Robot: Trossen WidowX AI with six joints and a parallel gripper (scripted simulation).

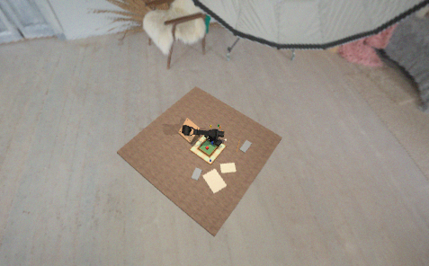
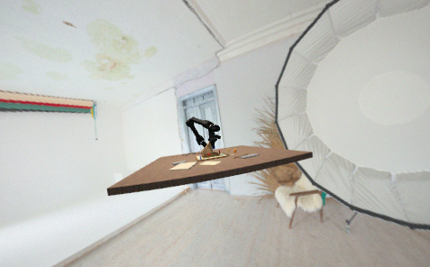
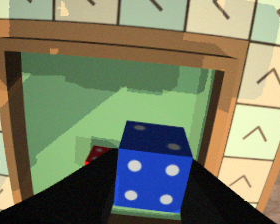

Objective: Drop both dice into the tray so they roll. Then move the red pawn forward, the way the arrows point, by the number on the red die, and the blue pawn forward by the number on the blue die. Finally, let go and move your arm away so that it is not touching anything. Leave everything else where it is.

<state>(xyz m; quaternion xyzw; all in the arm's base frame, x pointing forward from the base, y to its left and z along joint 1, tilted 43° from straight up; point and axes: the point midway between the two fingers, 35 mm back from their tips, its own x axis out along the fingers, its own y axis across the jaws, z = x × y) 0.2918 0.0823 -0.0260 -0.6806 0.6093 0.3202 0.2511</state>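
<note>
Walls of the tray (image 1: 201, 151) (image 3: 218, 127) hem in the space beneath the pincer (image 1: 218, 142) (image 2: 215, 142) (image 3: 153, 175).
</note>
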